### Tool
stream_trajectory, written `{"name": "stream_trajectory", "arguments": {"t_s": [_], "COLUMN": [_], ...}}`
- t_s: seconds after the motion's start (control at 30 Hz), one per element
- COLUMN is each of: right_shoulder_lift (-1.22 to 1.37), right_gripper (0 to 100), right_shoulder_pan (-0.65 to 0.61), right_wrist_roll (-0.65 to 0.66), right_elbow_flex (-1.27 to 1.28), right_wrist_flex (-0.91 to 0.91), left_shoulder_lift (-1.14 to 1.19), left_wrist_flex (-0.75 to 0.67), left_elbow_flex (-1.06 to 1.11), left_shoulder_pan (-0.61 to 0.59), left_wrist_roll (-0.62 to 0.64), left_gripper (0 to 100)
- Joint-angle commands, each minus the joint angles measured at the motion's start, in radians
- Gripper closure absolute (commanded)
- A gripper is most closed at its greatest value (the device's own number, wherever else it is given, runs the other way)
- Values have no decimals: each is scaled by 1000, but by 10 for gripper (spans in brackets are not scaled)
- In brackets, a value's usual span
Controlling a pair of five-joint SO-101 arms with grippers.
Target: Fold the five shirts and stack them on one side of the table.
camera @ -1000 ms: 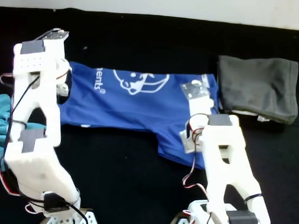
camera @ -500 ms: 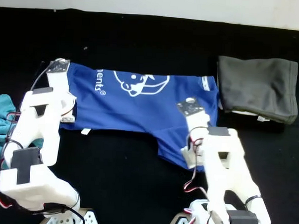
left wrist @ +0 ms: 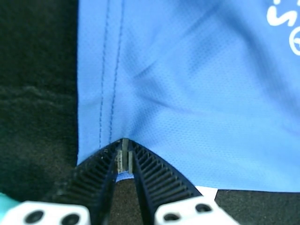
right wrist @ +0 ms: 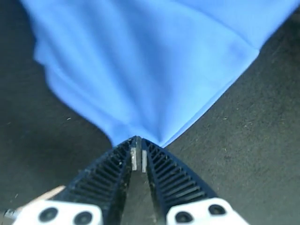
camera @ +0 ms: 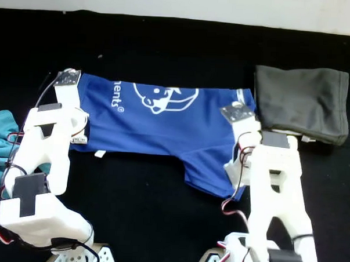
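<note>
Left gripper (left wrist: 124, 158) pinched shut on blue shirt (camera: 163, 125) hem; right gripper (right wrist: 138, 157) clamped on opposite end, possibly sleeve. Folded grey shirt (camera: 301, 104) just beside.

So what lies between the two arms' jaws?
The blue shirt spans the stretch, spread on the black table in the high view. Each wrist view shows its jaws shut on a shirt edge.
</note>
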Motion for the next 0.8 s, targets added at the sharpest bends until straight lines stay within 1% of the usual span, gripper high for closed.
{"name": "stream_trajectory", "arguments": {"t_s": [0.0,0.07,0.1,0.17,0.23,0.27,0.33,0.4,0.5,0.63,0.77], "right_shoulder_lift": [-128,-174,-179,-163,-137,-124,-101,-79,-36,54,174], "right_gripper": [989,976,947,841,728,694,694,719,746,748,748], "right_shoulder_pan": [-148,-245,-283,-344,-363,-363,-360,-349,-335,-285,-252], "right_wrist_roll": [14,17,17,17,23,46,100,130,161,204,215], "right_elbow_flex": [-44,-2,25,84,151,180,225,248,257,257,255], "right_wrist_flex": [81,87,87,74,24,-15,-79,-127,-157,-213,-255], "left_shoulder_lift": [27,28,28,30,30,30,30,31,31,31,31], "left_wrist_flex": [-21,-21,-21,-21,-21,-21,-21,-21,-21,-21,-21], "left_elbow_flex": [-25,-25,-25,-25,-25,-25,-25,-25,-27,-27,-27], "left_shoulder_pan": [8,8,8,8,8,8,8,8,8,8,8], "left_wrist_roll": [-3,-3,-3,-3,-3,-2,-2,-2,-2,0,0], "left_gripper": [991,991,991,991,991,991,991,991,991,991,991]}}
